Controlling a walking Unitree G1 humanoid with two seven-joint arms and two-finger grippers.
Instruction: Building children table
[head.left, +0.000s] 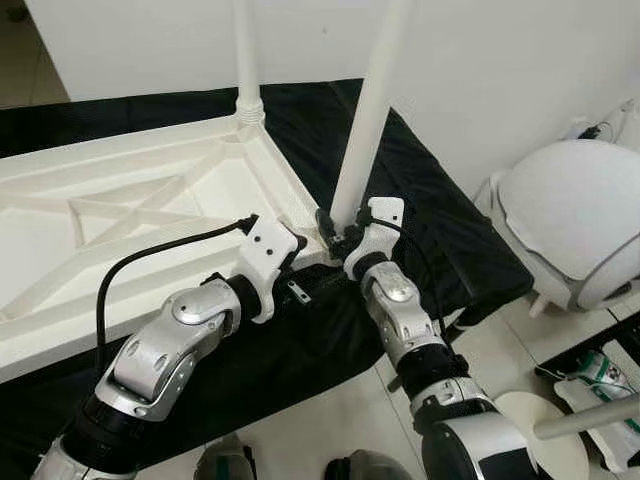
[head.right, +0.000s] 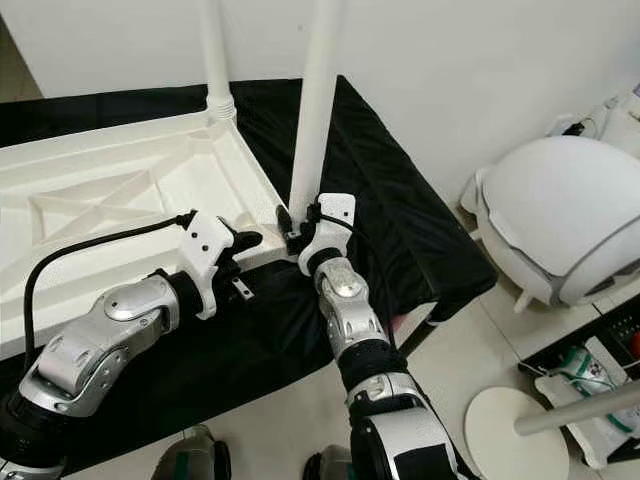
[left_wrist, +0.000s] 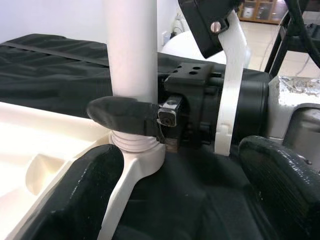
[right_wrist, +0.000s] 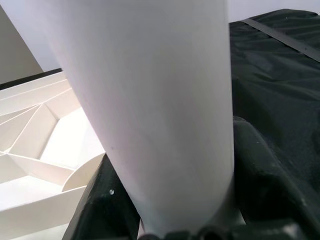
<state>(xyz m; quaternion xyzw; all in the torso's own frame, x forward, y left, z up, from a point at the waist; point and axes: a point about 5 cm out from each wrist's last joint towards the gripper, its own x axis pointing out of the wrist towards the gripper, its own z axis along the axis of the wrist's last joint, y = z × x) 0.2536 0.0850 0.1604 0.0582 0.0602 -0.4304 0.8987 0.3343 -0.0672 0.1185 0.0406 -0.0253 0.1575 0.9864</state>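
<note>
Black cloth (head.left: 440, 210) covers the low platform against the white wall, and on it lies the white tabletop (head.left: 150, 215), upside down with its ribbed underside showing. At its near corner a white leg (head.left: 365, 120) stands upright, slightly tilted, its threaded foot seated in the corner socket. The right gripper (head.left: 338, 232) clamps this leg just above the socket: in the left wrist view one black finger (left_wrist: 120, 116) wraps the front of the leg, and in the right wrist view the leg fills the gap between both dark fingers, touching each. The left gripper (head.left: 300, 262) sits just beside the same corner, low at the tabletop's edge; its fingers (left_wrist: 280, 185) stand spread wide, just short of the socket, holding nothing. A second leg (head.left: 247, 60) rises from the far corner. Both legs are cut off by the top of the picture. To the right on the tiled floor stand a white domed object (head.left: 580, 220) and a round white disc (head.right: 515, 435) with a rod, partly cut off.
</note>
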